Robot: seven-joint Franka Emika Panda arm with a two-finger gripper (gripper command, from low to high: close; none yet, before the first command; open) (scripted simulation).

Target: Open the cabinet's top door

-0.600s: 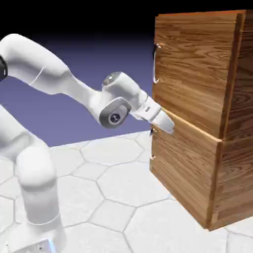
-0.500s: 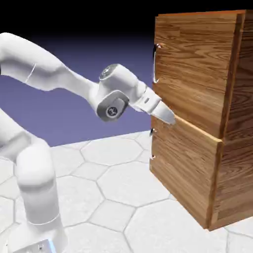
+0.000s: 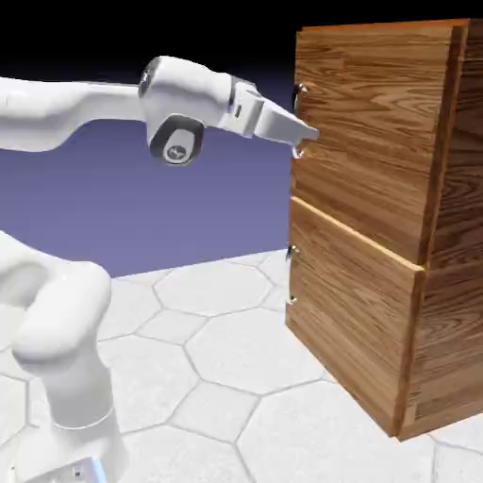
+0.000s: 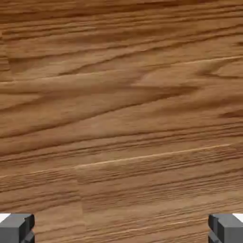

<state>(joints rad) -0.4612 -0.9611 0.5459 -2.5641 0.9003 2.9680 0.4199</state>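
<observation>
The cabinet [image 3: 387, 283] of reddish-brown grained wood stands at the exterior view's right, both doors closed flush. Its top door [image 3: 368, 123] carries a curved silver bar handle [image 3: 298, 121] along its left edge. My gripper [image 3: 304, 138] is level with the middle of that handle, its tip in front of the door, away from the bar. In the hand view, wood grain of the top door [image 4: 121, 104] fills the frame and the two grey fingertips [image 4: 16, 228] stand far apart at the bottom corners, open, with nothing between them. The handle does not show in the hand view.
The lower door [image 3: 349, 321] sits below with a short handle [image 3: 291, 278] on its left edge. The white hexagon-patterned floor [image 3: 217, 358] stretches in front of the cabinet. My arm's base rises at the exterior view's lower left.
The hand has risen from the seam between the two doors up to the height of the top door's handle, and the forearm now lies nearly level.
</observation>
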